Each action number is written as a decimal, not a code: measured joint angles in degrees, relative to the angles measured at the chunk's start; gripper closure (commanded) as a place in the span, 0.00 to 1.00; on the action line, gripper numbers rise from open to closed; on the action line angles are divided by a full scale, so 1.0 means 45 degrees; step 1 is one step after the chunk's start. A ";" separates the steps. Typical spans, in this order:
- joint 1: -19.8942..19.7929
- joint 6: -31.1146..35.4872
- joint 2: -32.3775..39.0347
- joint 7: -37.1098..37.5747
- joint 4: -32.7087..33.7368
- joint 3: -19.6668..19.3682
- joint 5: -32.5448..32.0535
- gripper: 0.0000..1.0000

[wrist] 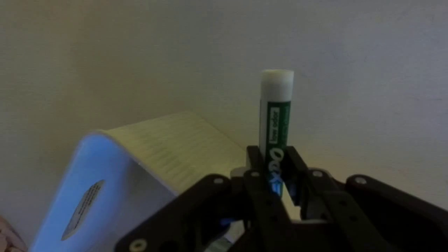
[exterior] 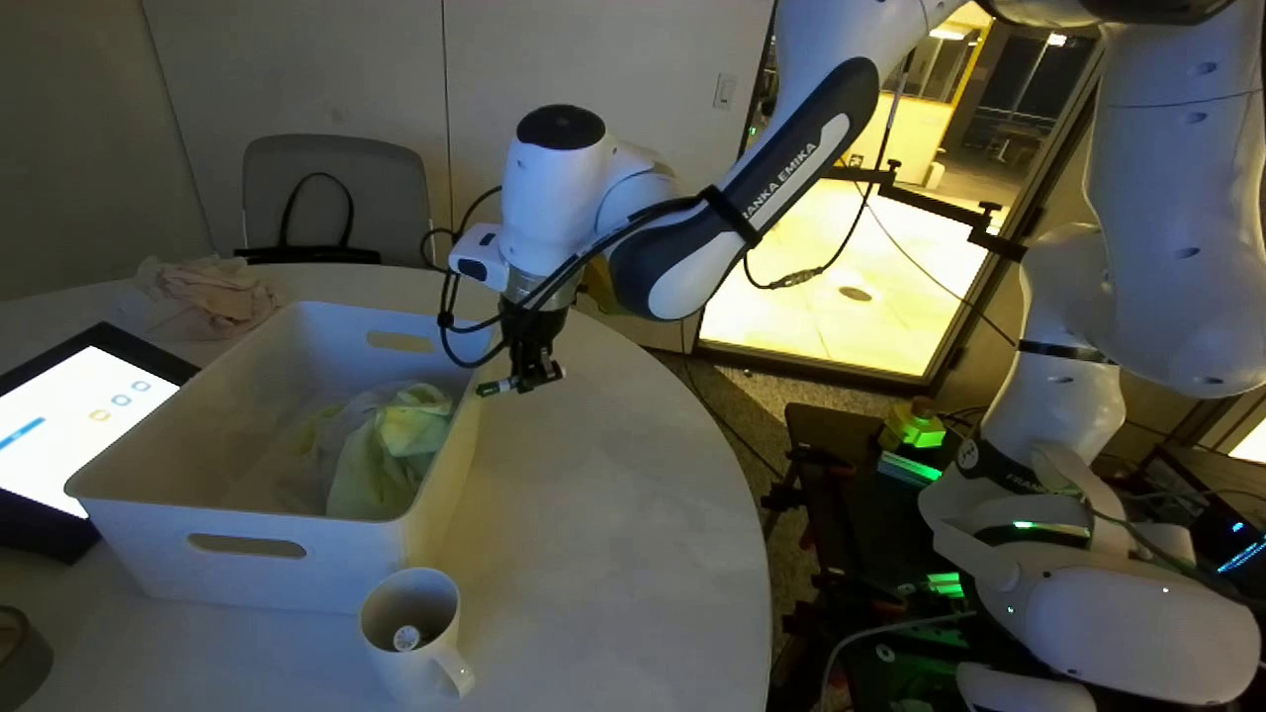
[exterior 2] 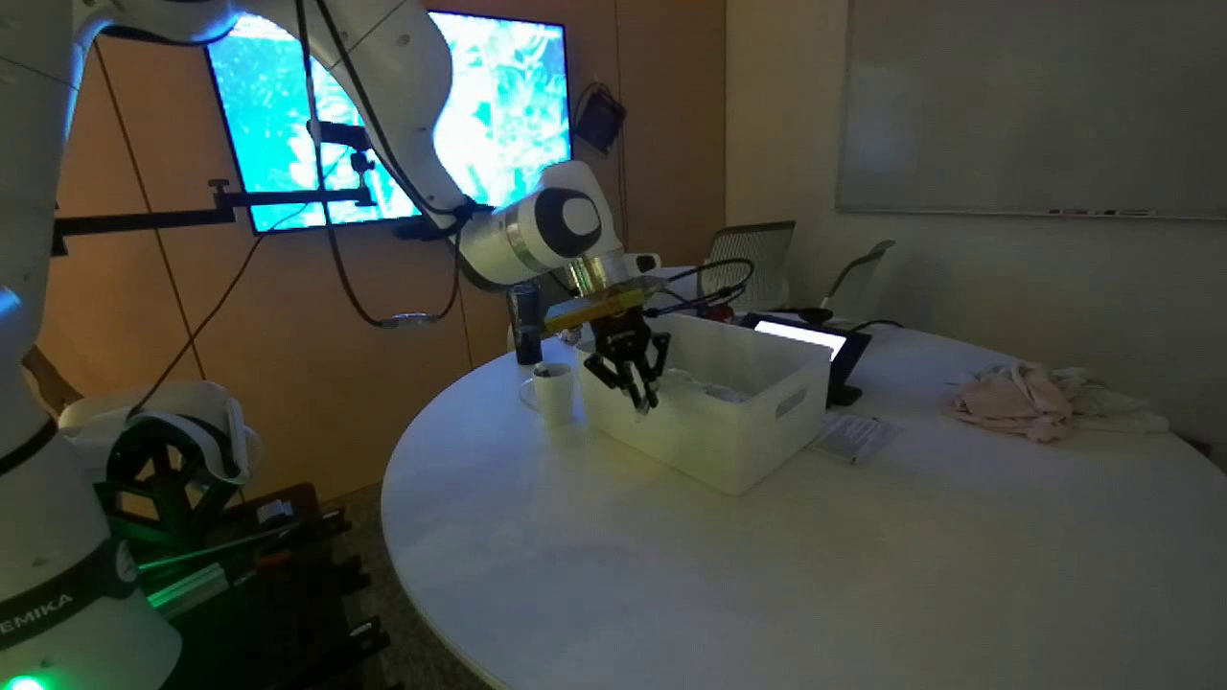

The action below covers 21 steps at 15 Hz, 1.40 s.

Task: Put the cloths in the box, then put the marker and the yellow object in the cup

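My gripper (exterior: 532,376) is shut on a green-and-white marker (exterior: 506,385), just outside the box's side wall. In the wrist view the marker (wrist: 278,119) stands between the fingertips (wrist: 272,159). The white box (exterior: 336,569) holds a yellow-green cloth (exterior: 381,470) and a whitish one. It also shows in an exterior view (exterior 2: 700,446). A pinkish cloth (exterior: 213,297) with a whitish one lies on the table behind the box; the pile also shows in an exterior view (exterior 2: 1016,402). The white cup (exterior: 406,672) stands upright beside the box with a small round white-ended item inside. I cannot make out the yellow object.
A lit tablet screen (exterior: 79,425) stands beside the box. A dark roll (exterior: 22,653) lies at the table's edge. A dark bottle (exterior 2: 525,324) stands behind the cup. A flat sheet (exterior 2: 856,436) lies near the box.
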 measured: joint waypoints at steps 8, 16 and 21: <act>0.0654 -0.1442 -0.1863 0.1664 -0.1097 0.0381 -0.1281 0.85; 0.0659 -0.2805 -0.3080 0.2660 -0.1635 0.1277 -0.1106 0.85; 0.0718 -0.3220 -0.3623 0.2971 -0.1618 0.1936 -0.0149 0.85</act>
